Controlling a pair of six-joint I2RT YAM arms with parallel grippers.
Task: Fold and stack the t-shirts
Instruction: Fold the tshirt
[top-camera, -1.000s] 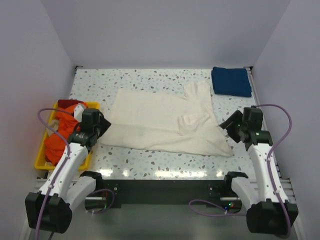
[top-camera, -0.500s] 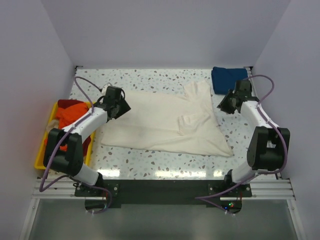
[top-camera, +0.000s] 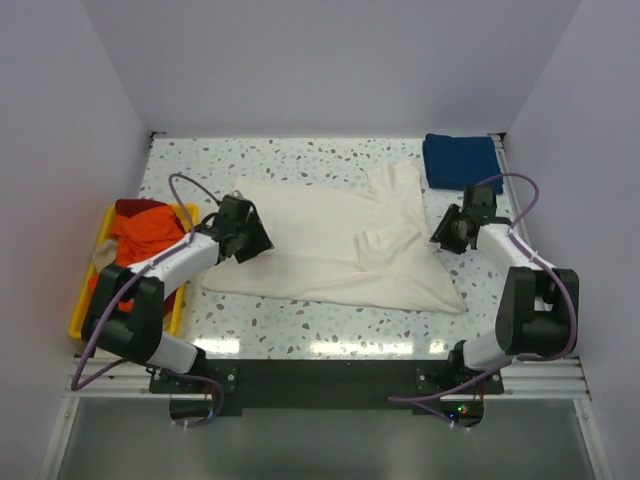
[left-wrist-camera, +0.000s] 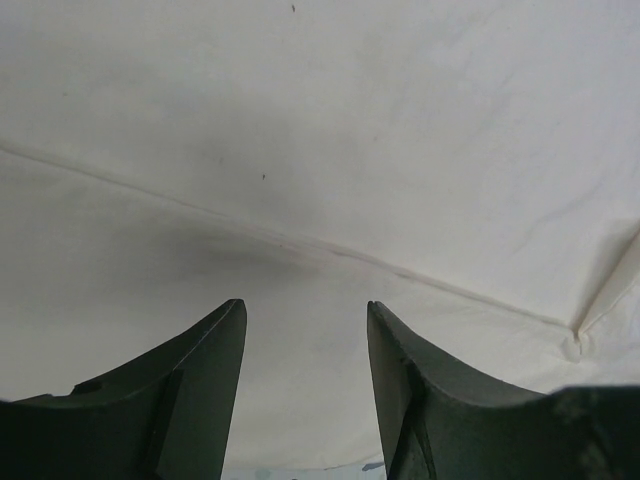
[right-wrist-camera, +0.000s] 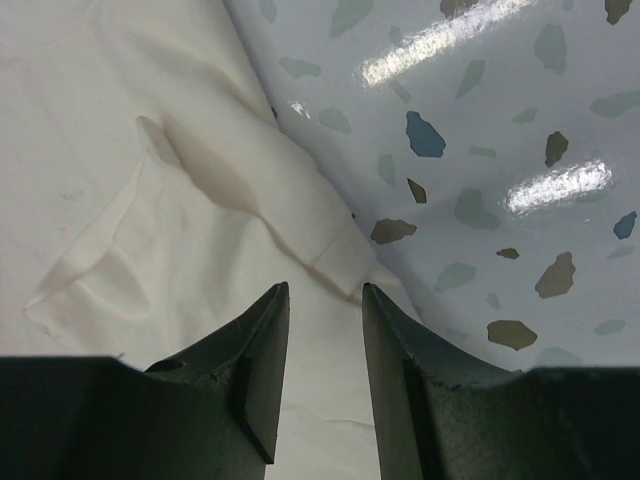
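1. Centrally, the cream t-shirt (top-camera: 330, 245) lies spread flat on the speckled table (top-camera: 300, 155), with one sleeve folded inward over its right part.
2. Over the shirt's left part sits the left gripper (top-camera: 256, 242). Its wrist camera shows the jaws spread, with nothing between them, over cream cloth crossed by a seam (left-wrist-camera: 300, 245). Whether the fingers (left-wrist-camera: 205, 380) touch the fabric cannot be told.
3. At the shirt's right edge sits the right gripper (top-camera: 441, 232). Its jaws are also spread and hold nothing. They are poised over a rumpled fold (right-wrist-camera: 300, 240) where the cream cloth meets the bare tabletop.
4. Beyond the shirt's far right corner, and apart from it, a dark blue t-shirt (top-camera: 461, 162) lies folded.
5. Left of the cream shirt, a yellow tray (top-camera: 85, 322) holds a bunched orange t-shirt (top-camera: 140, 232), with a red one (top-camera: 135, 207) at its far end.
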